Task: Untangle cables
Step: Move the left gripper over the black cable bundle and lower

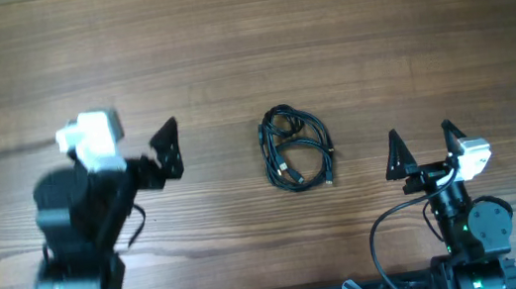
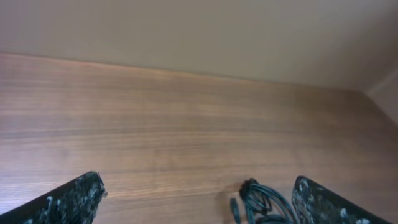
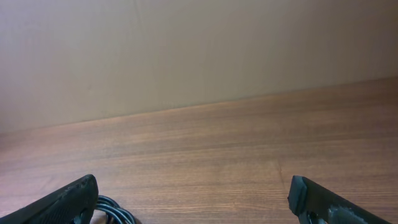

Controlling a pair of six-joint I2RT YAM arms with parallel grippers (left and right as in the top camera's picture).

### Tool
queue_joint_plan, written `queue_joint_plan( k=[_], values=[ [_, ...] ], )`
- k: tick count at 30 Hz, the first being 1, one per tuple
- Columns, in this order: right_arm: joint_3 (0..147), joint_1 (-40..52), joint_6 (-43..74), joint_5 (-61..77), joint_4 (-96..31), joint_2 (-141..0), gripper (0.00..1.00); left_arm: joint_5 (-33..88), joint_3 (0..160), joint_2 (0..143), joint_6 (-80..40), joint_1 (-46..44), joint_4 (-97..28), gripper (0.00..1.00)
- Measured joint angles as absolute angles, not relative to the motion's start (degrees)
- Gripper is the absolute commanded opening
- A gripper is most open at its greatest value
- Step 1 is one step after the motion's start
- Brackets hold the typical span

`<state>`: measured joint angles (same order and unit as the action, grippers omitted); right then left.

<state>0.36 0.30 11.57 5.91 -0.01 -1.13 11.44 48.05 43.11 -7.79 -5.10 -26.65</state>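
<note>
The black two-finger left gripper (image 2: pixel 199 202) and right gripper (image 1: pixel 422 141) both stand with fingers wide apart, holding nothing. Between them, touched by neither, the thin black cables (image 1: pixel 297 149) lie in one tangled bundle on the brown wooden table (image 1: pixel 224 39). Untangling seems not yet begun, and all the separating is left.

— How many grippers?
— Two: the left gripper (image 1: pixel 165 153) and the right gripper (image 1: pixel 422 143).
— Cables?
— One tangled bundle of cables (image 1: pixel 296 147), between the grippers; its separate cords can't be counted. One tabletop (image 1: pixel 243 27).
</note>
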Motion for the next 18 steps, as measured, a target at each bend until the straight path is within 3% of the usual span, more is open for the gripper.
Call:
queue_joint_plan(
  k=[9,18],
  values=[
    [0.36,0.32,11.57,5.91,-0.01,-1.1,1.0,18.13,66.39,65.12,-7.79,-6.37,-44.07,1.0],
    [0.36,0.32,11.57,5.91,-0.03,-1.1,1.0,17.87,66.94,78.81,-7.55,-21.78,-44.1,1.0]
  ],
)
